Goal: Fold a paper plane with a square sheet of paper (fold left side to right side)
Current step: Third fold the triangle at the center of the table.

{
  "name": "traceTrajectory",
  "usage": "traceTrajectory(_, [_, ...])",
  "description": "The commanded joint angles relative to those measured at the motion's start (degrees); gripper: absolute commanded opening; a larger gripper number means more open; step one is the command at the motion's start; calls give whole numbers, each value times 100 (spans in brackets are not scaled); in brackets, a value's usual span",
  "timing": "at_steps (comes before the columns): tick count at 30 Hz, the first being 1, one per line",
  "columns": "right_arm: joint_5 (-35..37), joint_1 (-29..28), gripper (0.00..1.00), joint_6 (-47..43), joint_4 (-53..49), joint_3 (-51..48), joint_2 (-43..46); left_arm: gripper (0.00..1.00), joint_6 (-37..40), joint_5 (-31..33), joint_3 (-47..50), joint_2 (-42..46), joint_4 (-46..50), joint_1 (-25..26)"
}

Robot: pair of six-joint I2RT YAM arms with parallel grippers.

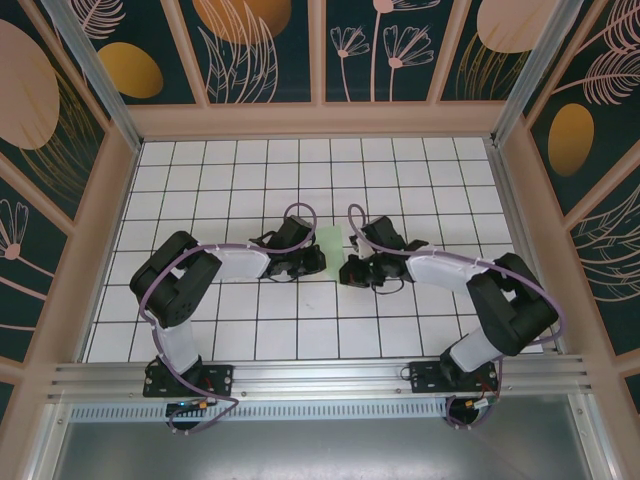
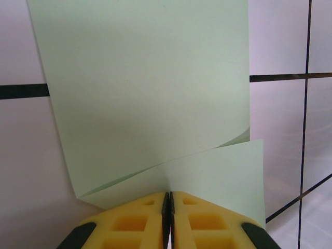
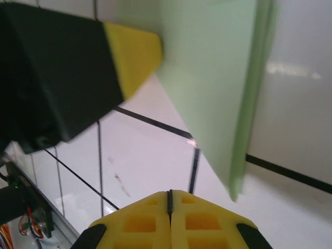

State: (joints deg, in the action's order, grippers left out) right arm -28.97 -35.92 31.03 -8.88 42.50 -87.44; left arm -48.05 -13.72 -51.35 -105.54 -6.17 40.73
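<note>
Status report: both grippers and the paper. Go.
Left gripper slightly open, tips at near edge of thin pale mint-green paper sheet. Right gripper shut, off the sheet. Sheet folded over on itself. No obstruction seen.

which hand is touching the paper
The left hand: its slightly open tips meet the paper, while the right hand is shut clear of it.

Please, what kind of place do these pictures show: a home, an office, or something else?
Probably a robot test booth, not a home: a white gridded table is boxed in by floral wall panels, and the left arm and right arm are bolted to an aluminium rail at its near edge.
</note>
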Motion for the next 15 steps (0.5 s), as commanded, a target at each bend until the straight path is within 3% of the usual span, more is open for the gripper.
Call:
traceTrajectory(1, [132, -48, 8, 88, -107, 331, -301, 14, 129, 510, 64, -296, 556, -21])
traceTrajectory(15, [778, -55, 7, -140, -414, 98, -789, 14, 137, 534, 55, -318, 585, -27])
